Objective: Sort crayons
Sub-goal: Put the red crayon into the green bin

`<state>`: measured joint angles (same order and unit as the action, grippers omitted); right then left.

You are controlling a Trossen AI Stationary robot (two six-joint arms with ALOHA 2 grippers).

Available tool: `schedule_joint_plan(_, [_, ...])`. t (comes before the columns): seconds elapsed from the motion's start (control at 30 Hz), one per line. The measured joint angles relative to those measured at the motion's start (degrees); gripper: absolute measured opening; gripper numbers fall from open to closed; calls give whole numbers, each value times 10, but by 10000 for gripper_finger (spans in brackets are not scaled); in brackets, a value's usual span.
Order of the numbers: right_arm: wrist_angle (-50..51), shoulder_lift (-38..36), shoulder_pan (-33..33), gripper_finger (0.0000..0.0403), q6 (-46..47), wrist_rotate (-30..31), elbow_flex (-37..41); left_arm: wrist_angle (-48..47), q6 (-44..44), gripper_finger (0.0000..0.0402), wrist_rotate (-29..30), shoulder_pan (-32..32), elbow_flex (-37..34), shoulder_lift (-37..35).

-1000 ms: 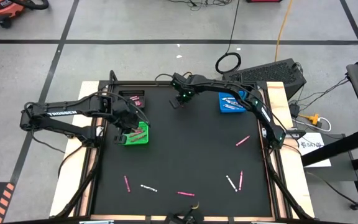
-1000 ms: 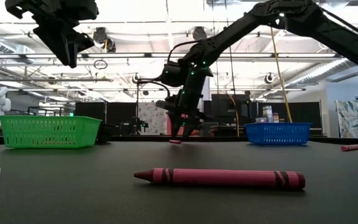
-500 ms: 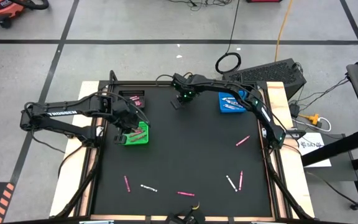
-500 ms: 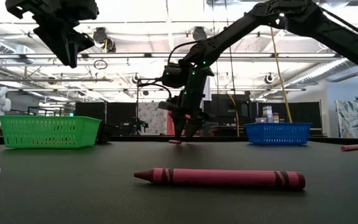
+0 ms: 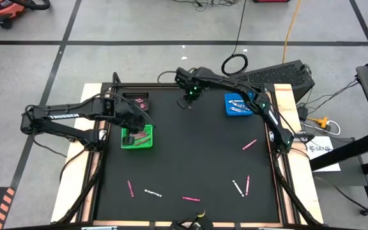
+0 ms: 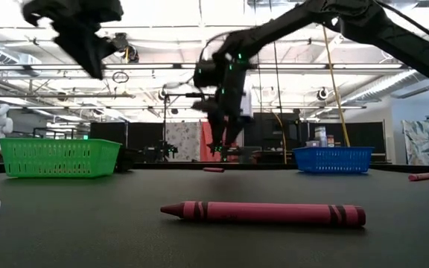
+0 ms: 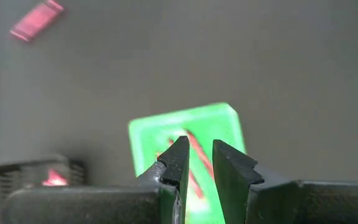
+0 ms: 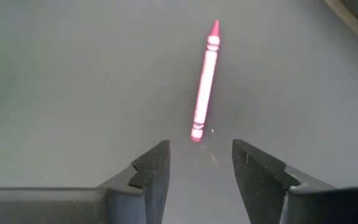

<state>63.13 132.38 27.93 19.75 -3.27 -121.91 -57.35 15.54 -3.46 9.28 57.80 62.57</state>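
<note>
Two sets of jaws, both empty: right gripper (image 8: 194,165) parted wide, raised above a pink crayon (image 8: 204,79) lying loose near the bench's (image 5: 190,153) far edge; left gripper (image 7: 196,163) parted by a narrow slit, poised over the green tray (image 5: 137,137) with crayons inside. More crayons (image 5: 241,186) scattered toward the near edge, mid-bench bare.

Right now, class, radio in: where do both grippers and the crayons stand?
Right gripper open, empty, above a pink crayon at the mat's far edge. Left gripper narrowly open, empty, over the green tray. Six loose crayons nearer; nothing in the way.
</note>
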Motion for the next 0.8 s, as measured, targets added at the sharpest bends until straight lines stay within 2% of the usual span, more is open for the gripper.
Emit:
schedule_joint_plan(0.1, [89,0,-7,157,-30,1,-68,65,7,70,42,2,0,12])
schedule_joint_plan(0.2, [183,0,-14,157,-49,2,-130,116,55,70,57,11,0,34])
schedule_joint_plan(0.33, [221,-57,-19,157,-53,7,-104,194,70,70,71,36,0,83])
schedule_joint_plan(0.57, [248,-159,-18,157,-12,105,-103,272,141,70,76,83,0,184])
schedule_joint_plan(0.8, [231,-221,-18,157,7,125,-103,358,150,70,69,122,15,275])
